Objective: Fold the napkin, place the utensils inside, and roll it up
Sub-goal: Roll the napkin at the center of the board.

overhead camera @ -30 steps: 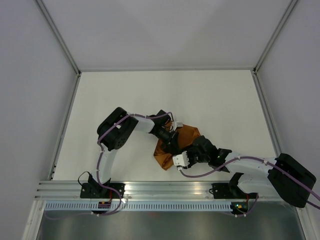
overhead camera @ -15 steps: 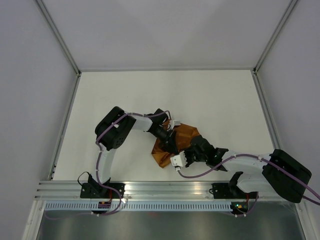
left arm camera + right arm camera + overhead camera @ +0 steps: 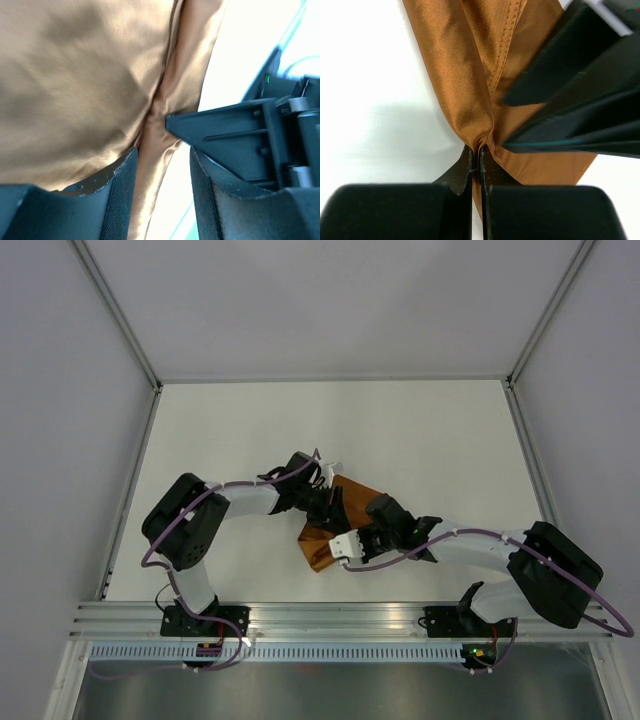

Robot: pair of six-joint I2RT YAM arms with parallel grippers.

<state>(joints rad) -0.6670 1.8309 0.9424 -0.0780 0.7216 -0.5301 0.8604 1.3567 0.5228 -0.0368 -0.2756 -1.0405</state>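
Note:
The rust-brown napkin (image 3: 318, 548) lies bunched on the white table between both arms. Up close, its fabric (image 3: 75, 85) fills the left wrist view. My left gripper (image 3: 328, 508) sits at the napkin's left side with its jaws apart. A loose fold runs between its fingers (image 3: 122, 195), and bright table shows in the gap of the left gripper (image 3: 162, 155). From the right, my right gripper (image 3: 372, 512) reaches onto the cloth. In its own view the right gripper (image 3: 479, 152) is shut, pinching a gathered ridge of the napkin (image 3: 465, 75). No utensils are in view.
White walls enclose the table (image 3: 420, 430) on three sides, and a metal rail (image 3: 330, 615) runs along the near edge. The two grippers are very close: the left one's dark finger (image 3: 570, 65) crosses the right wrist view.
The right gripper has shut on the napkin and shifted left. The left gripper's jaws have opened off the cloth, and the left arm's elbow has swung out to the left.

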